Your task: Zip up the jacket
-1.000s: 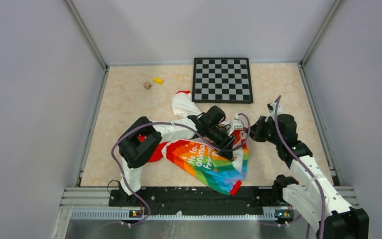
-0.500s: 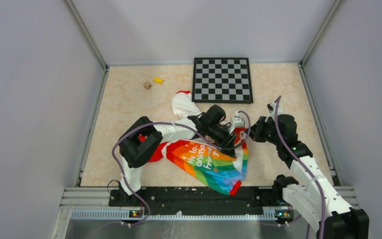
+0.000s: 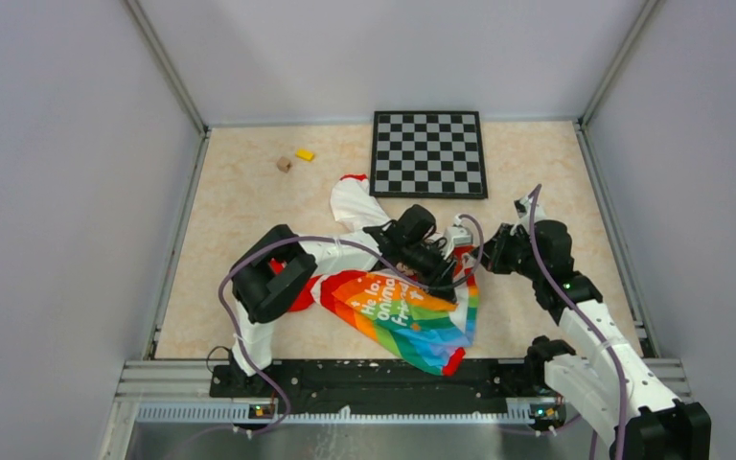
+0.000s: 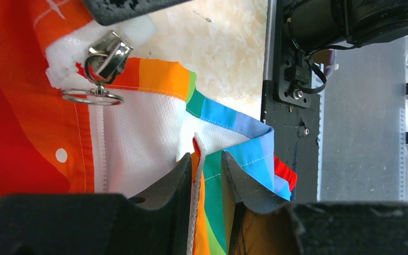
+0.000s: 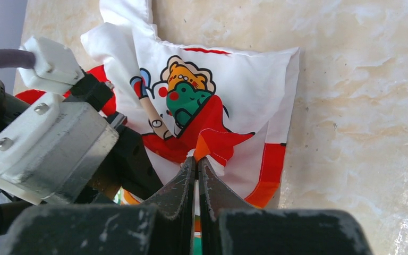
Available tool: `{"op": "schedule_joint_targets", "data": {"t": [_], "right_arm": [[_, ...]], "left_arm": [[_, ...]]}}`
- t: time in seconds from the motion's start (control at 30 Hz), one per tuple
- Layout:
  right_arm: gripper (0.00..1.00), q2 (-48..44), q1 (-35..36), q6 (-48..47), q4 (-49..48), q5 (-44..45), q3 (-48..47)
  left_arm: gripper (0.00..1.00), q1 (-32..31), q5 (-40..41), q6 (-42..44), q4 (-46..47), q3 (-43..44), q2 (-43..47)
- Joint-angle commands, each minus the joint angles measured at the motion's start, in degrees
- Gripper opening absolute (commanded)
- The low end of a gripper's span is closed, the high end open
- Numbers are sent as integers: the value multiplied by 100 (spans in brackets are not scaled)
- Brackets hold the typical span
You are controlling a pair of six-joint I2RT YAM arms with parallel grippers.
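Top external showed one jacket (image 3: 402,314) near the counter's (image 3: 249,201) near edge; our right claw (image 5: 196,160) pinched its fabric, and our left claw was still closing on it.

Matt cloth jacket (image 3: 398,309), shiny metal zipper pull (image 4: 105,56)

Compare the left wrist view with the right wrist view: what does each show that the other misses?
Only the left wrist view shows the metal zipper pull with its ring, and the left gripper still closing on the jacket at its rainbow edge. Only the right wrist view shows the cartoon frog print, with the right gripper pinching a fold just below it. Both show the jacket and the marbled table.
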State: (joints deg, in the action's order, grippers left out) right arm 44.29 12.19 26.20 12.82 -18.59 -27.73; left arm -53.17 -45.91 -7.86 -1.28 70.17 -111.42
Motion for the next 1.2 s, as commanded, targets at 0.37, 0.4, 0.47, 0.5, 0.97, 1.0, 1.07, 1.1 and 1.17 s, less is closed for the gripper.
{"op": "schedule_joint_targets", "data": {"t": [0.37, 0.4, 0.47, 0.5, 0.97, 1.0, 1.07, 1.1, 1.17], "right_arm": [[0, -122, -62, 35, -190, -66, 12], [0, -123, -59, 38, -185, -66, 6], [0, -123, -66, 29, -175, -66, 3], [0, -130, -65, 26, -178, -66, 8], [0, 360, -749, 1475, -3989, -3623, 1183], [0, 402, -750, 1483, -4177, -3765, 1204], [0, 491, -746, 1657, -4473, -3918, 1252], [0, 527, -753, 1983, -5059, -4062, 1375], [0, 584, -752, 2556, -6153, -4297, 1521]], "left_arm": [[19, -97, 180, 55, 238, -77, -175], [17, -97, 187, 52, 233, -93, -165], [7, -95, 221, 71, 226, -145, -121], [1, -97, 237, 85, 228, -178, -76], [0, 395, -434, -220, 4467, -2521, 1250], [0, 460, -416, -345, 5001, -2676, 1206], [0, 552, -402, -504, 6080, -3020, 1100], [0, 585, -409, -554, 6510, -3094, 1016], [0, 677, -463, -481, 6751, -3088, 914]]}}
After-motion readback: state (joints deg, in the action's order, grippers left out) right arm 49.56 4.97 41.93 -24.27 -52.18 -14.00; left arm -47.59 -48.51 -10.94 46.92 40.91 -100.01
